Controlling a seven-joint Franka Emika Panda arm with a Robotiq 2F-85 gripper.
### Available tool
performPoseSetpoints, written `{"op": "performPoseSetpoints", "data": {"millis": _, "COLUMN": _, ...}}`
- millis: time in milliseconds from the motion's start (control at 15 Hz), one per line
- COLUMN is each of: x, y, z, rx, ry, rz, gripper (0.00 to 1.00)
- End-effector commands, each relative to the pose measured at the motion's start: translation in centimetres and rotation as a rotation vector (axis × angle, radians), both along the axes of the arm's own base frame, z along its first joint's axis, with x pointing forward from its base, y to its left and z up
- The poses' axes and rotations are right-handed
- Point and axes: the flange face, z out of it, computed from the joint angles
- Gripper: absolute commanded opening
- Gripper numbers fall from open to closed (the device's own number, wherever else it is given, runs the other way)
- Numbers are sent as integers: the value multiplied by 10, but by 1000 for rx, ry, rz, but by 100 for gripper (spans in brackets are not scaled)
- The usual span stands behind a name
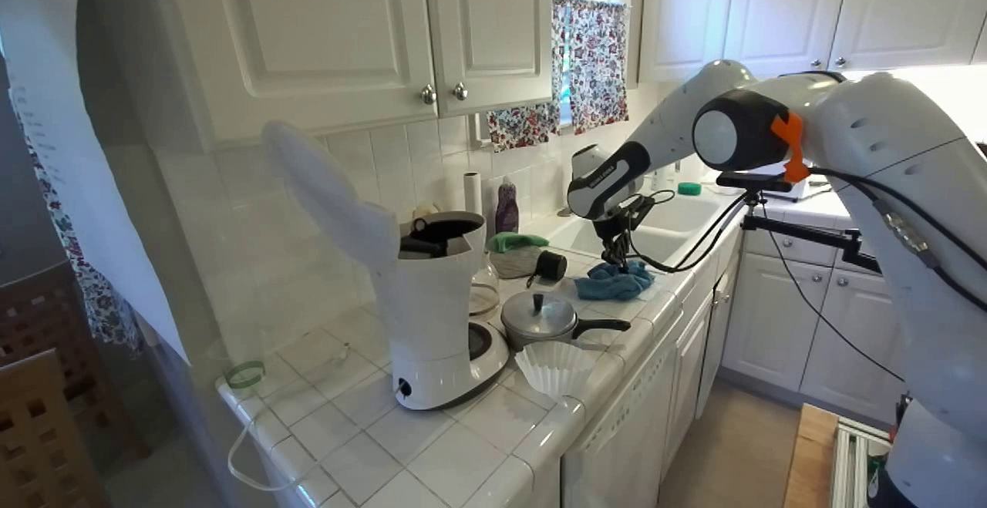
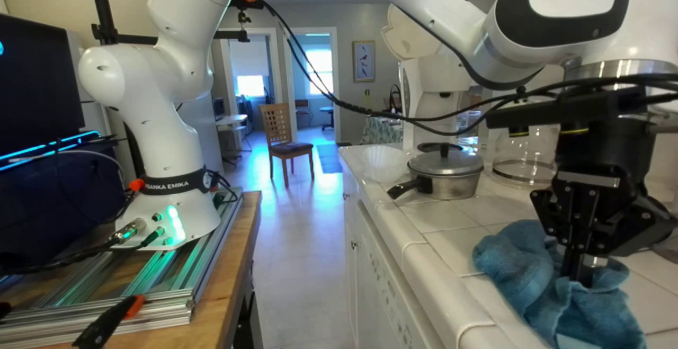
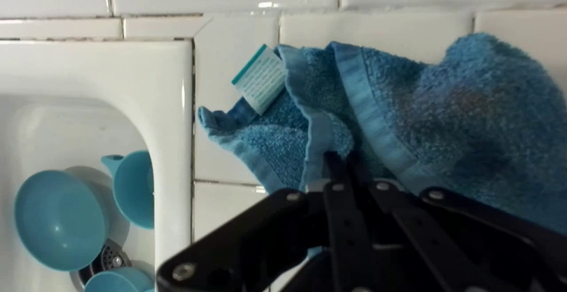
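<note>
The blue towel (image 2: 551, 306) was bunched on the counter (image 2: 447, 245), beneath the end effector (image 3: 344, 161). The jaws were nearly closed, gripping the folds.

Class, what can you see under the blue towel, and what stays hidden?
White counter tiles show right up to the edges of the blue towel, so it lies on them. Whatever its bunched folds cover cannot be seen.

In an exterior view, the jaws are pointing down onto a blue cloth (image 1: 608, 284) at 2 o'clock from the lidded pot (image 1: 532, 324); on the tiled surface (image 1: 478, 446) a white coffee maker (image 1: 426, 323) is standing at 9 o'clock, its lid (image 1: 328, 184) tilting up.
</note>
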Motion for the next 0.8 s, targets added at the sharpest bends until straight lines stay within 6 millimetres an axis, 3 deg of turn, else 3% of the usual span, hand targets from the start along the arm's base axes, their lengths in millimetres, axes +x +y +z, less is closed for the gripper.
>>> {"op": "performPoseSetpoints", "data": {"millis": 0, "x": 33, "y": 1, "z": -13, "rx": -16, "ry": -95, "rz": 21, "gripper": 1}}
{"op": "performPoseSetpoints", "data": {"millis": 267, "x": 50, "y": 24, "z": -18, "rx": 18, "ry": -119, "rz": 40, "gripper": 1}}
{"op": "performPoseSetpoints", "data": {"millis": 733, "x": 67, "y": 88, "z": 7, "rx": 64, "ry": -148, "rz": 118, "gripper": 1}}
